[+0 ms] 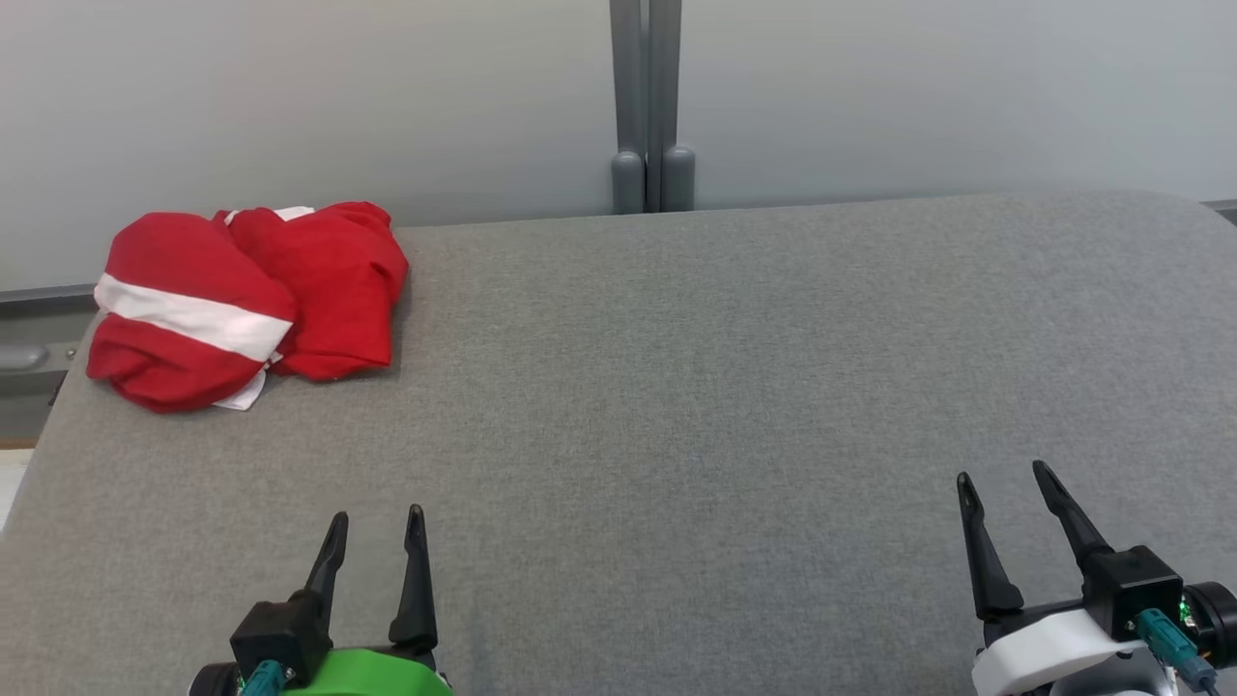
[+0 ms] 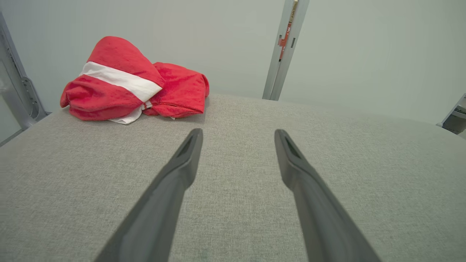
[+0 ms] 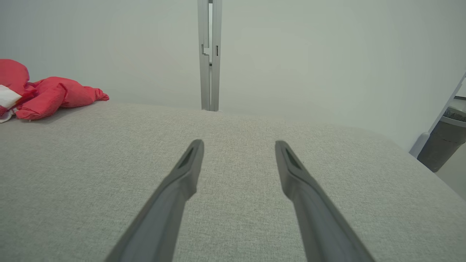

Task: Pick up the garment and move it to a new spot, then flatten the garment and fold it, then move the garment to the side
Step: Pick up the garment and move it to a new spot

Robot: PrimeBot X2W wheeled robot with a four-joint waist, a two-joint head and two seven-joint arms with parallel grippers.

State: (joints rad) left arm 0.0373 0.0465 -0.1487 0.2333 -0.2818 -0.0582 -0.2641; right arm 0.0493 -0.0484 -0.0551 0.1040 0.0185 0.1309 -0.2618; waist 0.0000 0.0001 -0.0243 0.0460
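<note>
Both arms sit low at the near edge of the grey worktop (image 1: pixel 676 387), the left end effector (image 1: pixel 377 514) and the right end effector (image 1: pixel 1002 472) each with jaws spread wide and nothing between them, which looks like readiness for a first reach. The red garment (image 1: pixel 242 300) with its white band lies crumpled in a heap at the far left corner, well apart from both and nearer the left one. The pick-up has not begun, and the left arm seems best placed to carry it toward the open middle, where there is room to flatten and fold.
</note>
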